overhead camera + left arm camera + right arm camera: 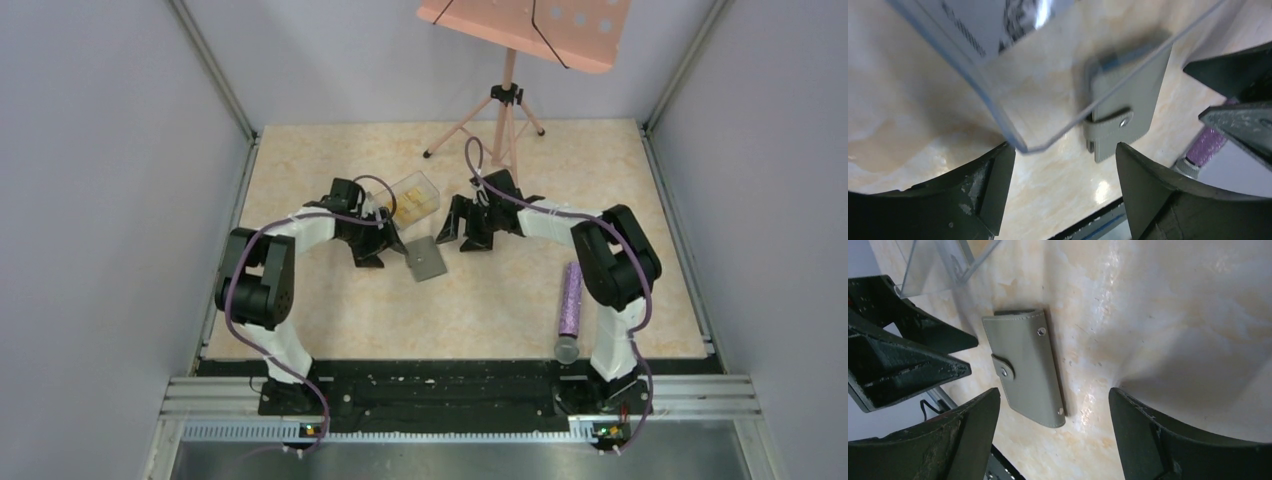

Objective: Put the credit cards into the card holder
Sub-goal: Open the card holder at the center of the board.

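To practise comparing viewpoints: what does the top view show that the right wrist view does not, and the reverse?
Top only: the music stand, the purple tube, yellowish cards inside the clear box. Right wrist only: the holder and its snap strap, fastened. Both: the holder lying shut on the table beside the box.

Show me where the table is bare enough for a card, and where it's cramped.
Freest: the near strip of table between the card holder and the base rail, bordered by left arm and purple tube. Also bare: the far-left corner beyond the clear box, left of the tripod. Cramped: the middle, left gripper and right gripper crowding holder and box.
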Robot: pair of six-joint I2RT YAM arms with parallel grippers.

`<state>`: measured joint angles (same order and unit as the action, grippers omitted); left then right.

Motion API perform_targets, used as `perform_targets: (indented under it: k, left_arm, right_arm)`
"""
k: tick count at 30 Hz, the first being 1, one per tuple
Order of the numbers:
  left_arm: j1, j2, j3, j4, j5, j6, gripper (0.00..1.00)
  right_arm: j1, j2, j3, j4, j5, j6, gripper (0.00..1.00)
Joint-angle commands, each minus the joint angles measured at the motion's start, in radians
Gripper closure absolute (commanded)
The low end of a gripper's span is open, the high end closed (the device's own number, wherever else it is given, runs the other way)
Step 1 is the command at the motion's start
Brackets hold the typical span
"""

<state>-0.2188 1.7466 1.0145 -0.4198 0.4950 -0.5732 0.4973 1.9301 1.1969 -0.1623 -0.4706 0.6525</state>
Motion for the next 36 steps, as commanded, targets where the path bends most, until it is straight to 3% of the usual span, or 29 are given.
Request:
perform_targets:
  k: [1,8,11,14,24,32,36]
  left_arm:
    - [0.002,0.068,0.134,-0.052,-0.155,0.025,0.21]
    - [0.003,0.203,0.344,-0.172,-0.268,0.008,0.23]
    - [0.004,0.222,0.369,-0.189,-0.251,0.007,0.23]
    - [0.004,0.191,0.316,-0.182,-0.236,-0.004,0.23]
    - [-0.002,0.041,0.004,0.037,0.04,-0.13,0.29]
    - [-0.034,0.115,-0.028,0.153,0.139,-0.208,0.34]
    - [-0.046,0.145,-0.035,0.188,0.16,-0.227,0.39]
  right_arm:
    - [0.016,0.043,0.066,0.043,-0.043,0.027,0.21]
    - [0.026,0.055,0.069,0.025,-0.052,0.033,0.21]
    - [0.028,0.058,0.066,0.02,-0.061,0.038,0.22]
    - [0.03,0.065,0.062,0.023,-0.073,0.048,0.23]
    - [0.045,0.113,0.031,0.063,-0.119,0.106,0.32]
    - [0.054,0.151,0.002,0.141,-0.175,0.159,0.36]
    - [0.057,0.172,-0.023,0.261,-0.232,0.216,0.4]
